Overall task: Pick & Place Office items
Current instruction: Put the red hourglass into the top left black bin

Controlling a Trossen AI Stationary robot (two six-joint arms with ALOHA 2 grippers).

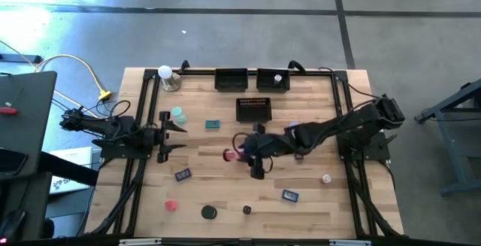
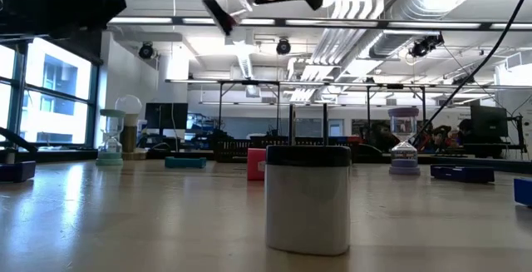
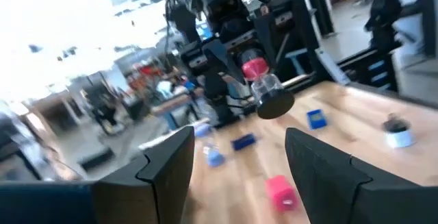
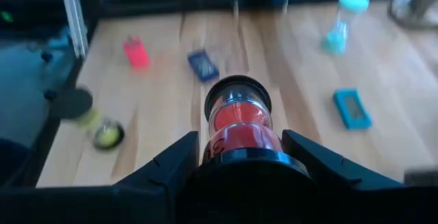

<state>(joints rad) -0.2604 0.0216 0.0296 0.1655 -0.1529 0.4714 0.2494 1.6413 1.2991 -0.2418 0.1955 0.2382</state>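
Red sand timer nearest cam, clamped in right hand, lifted over worktop mid; could slip/tilt out if swung fast; left hand unclenched, empty, worktop's left side.

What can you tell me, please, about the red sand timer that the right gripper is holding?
The sand timer is a small hourglass with clear walls, red filling and black round end caps. The right gripper is closed around its body, holding it in the air above the middle of the wooden table, tilted rather than upright. In the left wrist view it shows one black cap facing down and outward. Only the gripper touches it.
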